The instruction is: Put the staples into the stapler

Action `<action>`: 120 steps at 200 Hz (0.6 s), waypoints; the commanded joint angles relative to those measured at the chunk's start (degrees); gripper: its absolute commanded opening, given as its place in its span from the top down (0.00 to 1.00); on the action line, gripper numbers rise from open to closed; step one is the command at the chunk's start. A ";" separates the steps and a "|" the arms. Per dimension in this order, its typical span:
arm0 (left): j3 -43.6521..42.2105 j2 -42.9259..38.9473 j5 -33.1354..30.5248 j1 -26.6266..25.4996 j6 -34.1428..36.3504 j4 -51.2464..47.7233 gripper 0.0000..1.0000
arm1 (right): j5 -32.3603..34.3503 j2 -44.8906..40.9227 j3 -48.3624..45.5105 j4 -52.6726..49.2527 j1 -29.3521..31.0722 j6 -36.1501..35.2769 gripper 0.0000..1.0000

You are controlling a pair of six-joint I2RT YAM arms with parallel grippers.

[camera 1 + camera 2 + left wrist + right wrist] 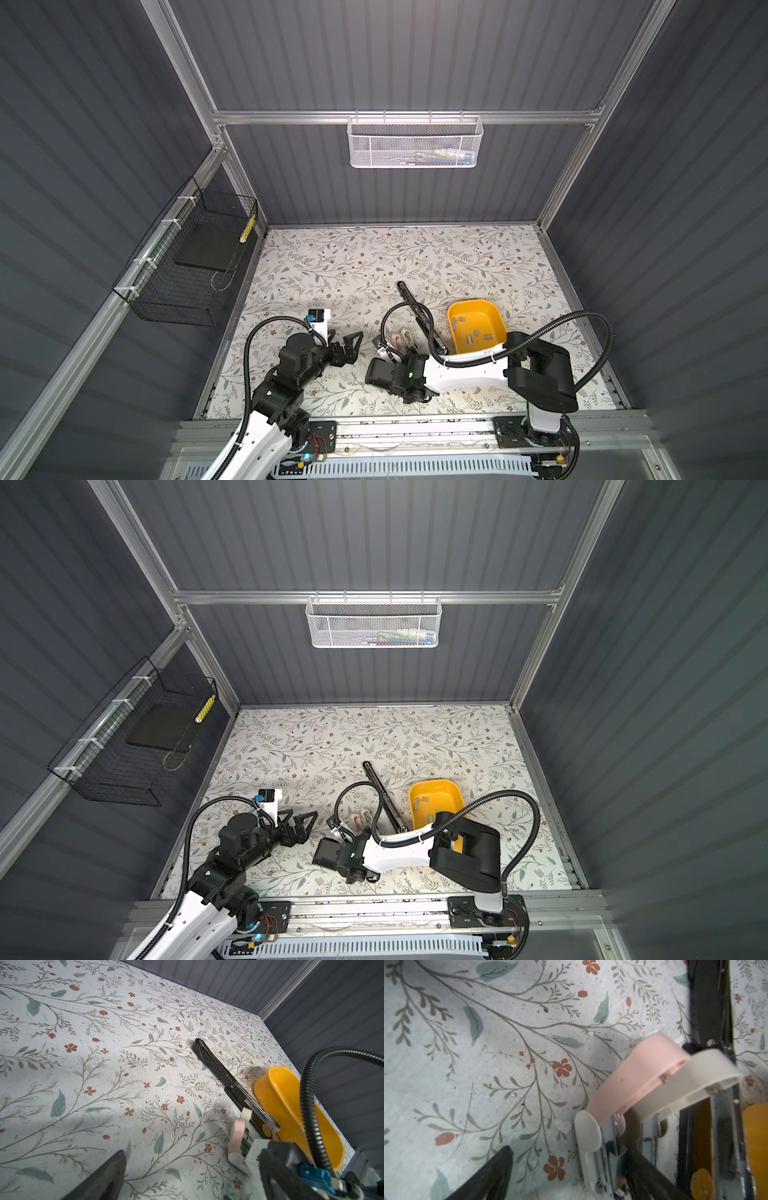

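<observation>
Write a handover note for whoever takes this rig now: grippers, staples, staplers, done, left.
Left gripper: open, empty, above the table.
Right gripper: open, empty, fingers either side of the pink stapler.
Staples: loose in the yellow tray.
Done: pink stapler, white stapler and black stapler lie open.
Left: pick a strip, load it, close the lid. Whether any magazine already holds staples cannot be seen.

Far table (374,257) lies open; black stapler (409,296), small staplers (398,340) and yellow tray (473,302) crowd near right.
</observation>
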 commanded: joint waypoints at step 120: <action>0.19 -3.09 3.57 -0.01 -0.69 1.85 0.09 | -3.97 -1.44 -5.39 5.84 1.99 2.29 0.18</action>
